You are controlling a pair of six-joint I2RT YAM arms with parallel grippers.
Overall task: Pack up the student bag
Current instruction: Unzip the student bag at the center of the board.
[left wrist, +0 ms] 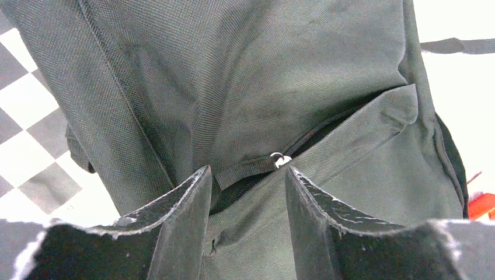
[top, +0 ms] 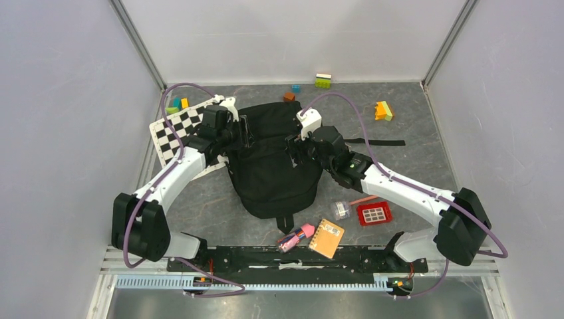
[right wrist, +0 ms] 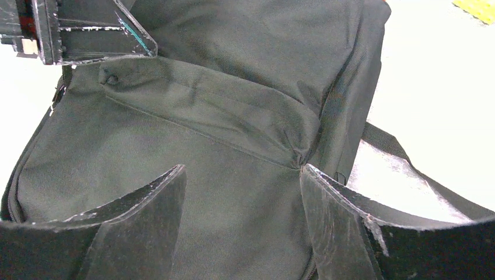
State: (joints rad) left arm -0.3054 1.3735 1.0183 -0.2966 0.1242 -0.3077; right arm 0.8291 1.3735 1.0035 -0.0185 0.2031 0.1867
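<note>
The student bag (top: 273, 169), a big black fabric backpack, lies in the middle of the table between both arms. My left gripper (top: 243, 137) is at its upper left. In the left wrist view the left gripper (left wrist: 248, 170) stands open over the bag (left wrist: 233, 70) with nothing held between its fingers, just below the zipper's metal pull ring (left wrist: 280, 159). My right gripper (top: 296, 149) is at the bag's upper right. In its own view the right gripper (right wrist: 242, 169) stands open over the flat front panel (right wrist: 146, 151), holding nothing.
A checkerboard (top: 178, 129) lies under the bag's left side. Coloured blocks (top: 323, 80) (top: 383, 111) sit at the back. An orange notebook (top: 326, 238), a red case (top: 374, 213), a pink item (top: 294, 237) and a small clear object (top: 342, 210) lie in front. A strap (top: 376, 141) trails right.
</note>
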